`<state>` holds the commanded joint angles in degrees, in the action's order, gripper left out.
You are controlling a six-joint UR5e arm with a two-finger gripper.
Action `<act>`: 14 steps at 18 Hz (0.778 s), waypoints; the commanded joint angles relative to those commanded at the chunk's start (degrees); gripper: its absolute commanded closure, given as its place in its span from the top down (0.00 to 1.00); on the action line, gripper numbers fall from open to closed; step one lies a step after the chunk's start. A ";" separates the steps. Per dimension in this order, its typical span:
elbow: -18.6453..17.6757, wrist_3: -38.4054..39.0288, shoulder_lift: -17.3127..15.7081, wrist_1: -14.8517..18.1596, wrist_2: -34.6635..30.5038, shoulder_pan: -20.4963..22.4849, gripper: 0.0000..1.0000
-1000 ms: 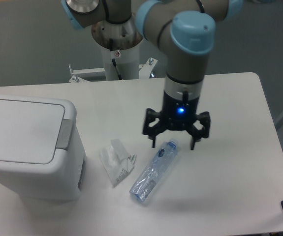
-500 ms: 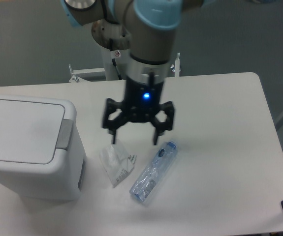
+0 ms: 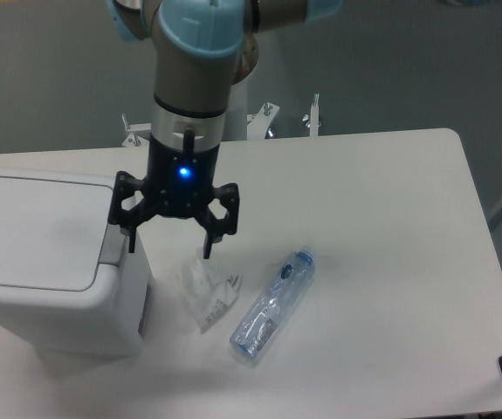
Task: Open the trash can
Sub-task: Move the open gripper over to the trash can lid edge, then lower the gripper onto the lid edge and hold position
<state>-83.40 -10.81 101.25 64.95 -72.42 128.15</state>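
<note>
White plastic, the large boxy trash can (image 3: 45,262) sits closed at the worktop's (image 3: 390,262) near left. We hold our hand (image 3: 170,241) spread and empty beside its grey push bar (image 3: 114,237); pressing that bar likely comes next.

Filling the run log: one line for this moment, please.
gripper: open, beside push bar | trash can: lid shut | bottle, wrapper: on table

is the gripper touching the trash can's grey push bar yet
Cannot tell. In the single camera view, the open gripper overlaps the trash can at its push bar, but no contact or gap shows.
</note>
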 joint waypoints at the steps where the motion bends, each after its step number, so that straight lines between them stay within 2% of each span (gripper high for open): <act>1: -0.53 0.00 -0.09 0.00 -0.09 -0.09 1.00; 14: -0.97 0.00 -0.17 -0.18 -0.09 -0.01 1.00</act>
<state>-84.38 -10.81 101.08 64.78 -72.51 128.14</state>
